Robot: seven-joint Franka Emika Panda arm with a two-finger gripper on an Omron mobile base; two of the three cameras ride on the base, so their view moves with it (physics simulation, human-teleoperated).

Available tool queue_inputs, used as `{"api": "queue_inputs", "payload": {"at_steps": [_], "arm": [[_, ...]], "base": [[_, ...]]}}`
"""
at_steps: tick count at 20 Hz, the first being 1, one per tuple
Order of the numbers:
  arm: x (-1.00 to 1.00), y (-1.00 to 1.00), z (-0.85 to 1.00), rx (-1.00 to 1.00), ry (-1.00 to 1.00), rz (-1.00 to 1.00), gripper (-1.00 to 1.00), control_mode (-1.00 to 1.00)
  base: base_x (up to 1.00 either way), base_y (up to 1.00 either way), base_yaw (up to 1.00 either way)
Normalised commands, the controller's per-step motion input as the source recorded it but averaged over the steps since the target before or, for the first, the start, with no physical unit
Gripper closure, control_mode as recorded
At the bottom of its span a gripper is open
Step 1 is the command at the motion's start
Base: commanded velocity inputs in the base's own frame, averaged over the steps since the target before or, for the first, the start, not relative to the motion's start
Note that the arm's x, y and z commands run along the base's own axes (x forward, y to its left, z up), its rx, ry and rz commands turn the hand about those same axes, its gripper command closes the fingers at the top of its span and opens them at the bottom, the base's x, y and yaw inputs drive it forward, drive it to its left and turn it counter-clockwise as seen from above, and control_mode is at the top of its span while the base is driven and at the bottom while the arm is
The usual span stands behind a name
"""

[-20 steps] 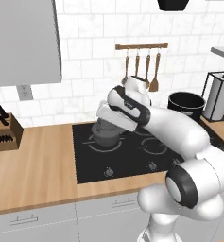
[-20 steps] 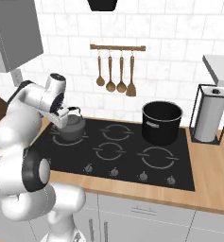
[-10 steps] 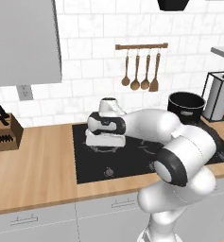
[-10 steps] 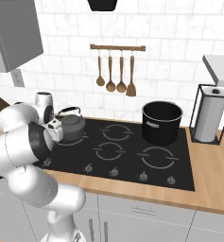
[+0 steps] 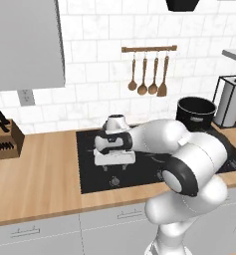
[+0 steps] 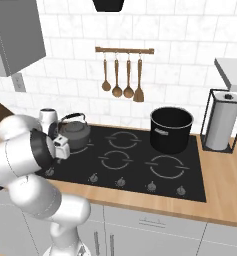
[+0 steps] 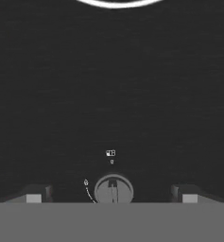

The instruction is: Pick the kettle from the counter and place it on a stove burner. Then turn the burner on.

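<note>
One kettle (image 6: pixel 74 135), one black pot (image 6: pixel 171 129), four hanging utensils (image 6: pixel 122 76), five stove knobs (image 6: pixel 121 182).

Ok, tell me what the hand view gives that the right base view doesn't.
Hand view alone: the fingers set apart on either side of a stove knob, with its small printed marks. Right base view alone: the kettle on the back left burner, the black pot, hanging utensils. Both: the black cooktop.
</note>
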Motion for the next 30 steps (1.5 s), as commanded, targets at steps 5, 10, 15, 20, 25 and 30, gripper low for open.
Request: {"api": "queue_inputs", "payload": {"at_steps": [5, 10, 15, 20, 25, 30], "arm": [[-0.33, 0.0, -0.14, -0.01, -0.01, 0.0, -1.0, -1.0], [0.0, 0.0, -0.37, -0.06, 0.0, 0.0, -1.0, -1.0], [0.06, 0.0, -0.1, 0.0, -0.07, 0.0, -1.0, -1.0], [0.0, 0.0, -0.01, 0.0, -0.02, 0.0, -1.0, -1.0], [0.0, 0.0, -0.02, 0.0, 0.0, 0.0, 1.0, -1.0], [0.0, 0.0, 0.0, 0.0, 0.0, 0.0, 1.0, -1.0]], "base": [[0.0, 0.0, 0.0], [0.0, 0.0, 0.0], [0.0, 0.0, 0.0], [0.0, 0.0, 0.0], [0.0, 0.0, 0.0], [0.0, 0.0, 0.0]]}}
